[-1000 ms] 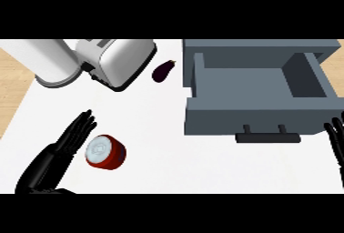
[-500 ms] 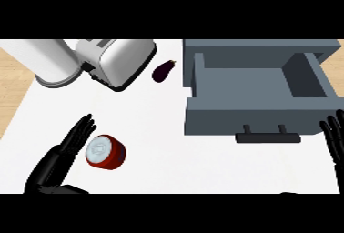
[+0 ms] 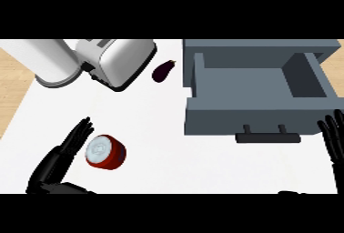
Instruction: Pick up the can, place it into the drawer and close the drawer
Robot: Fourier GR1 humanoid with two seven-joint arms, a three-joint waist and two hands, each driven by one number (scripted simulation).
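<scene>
White countertop (image 3: 168, 154) held a red can (image 3: 105, 151) standing upright, well left of the open grey drawer (image 3: 259, 91); left hand (image 3: 62, 157) beside the can and right hand (image 3: 332, 139) near the drawer's handle kept fingers straight.

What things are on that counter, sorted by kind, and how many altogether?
Cans: 1, red, standing upright
Eggplants: 1, dark purple
Toasters: 1, silver
Drawers: 1, grey, pulled open
Robot hands: 2, left hand and right hand, both open
Cylinders: 1, white, beside the toaster
Total: 7

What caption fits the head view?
Left hand open beside the red can; drawer open, right hand resting nearby.
</scene>
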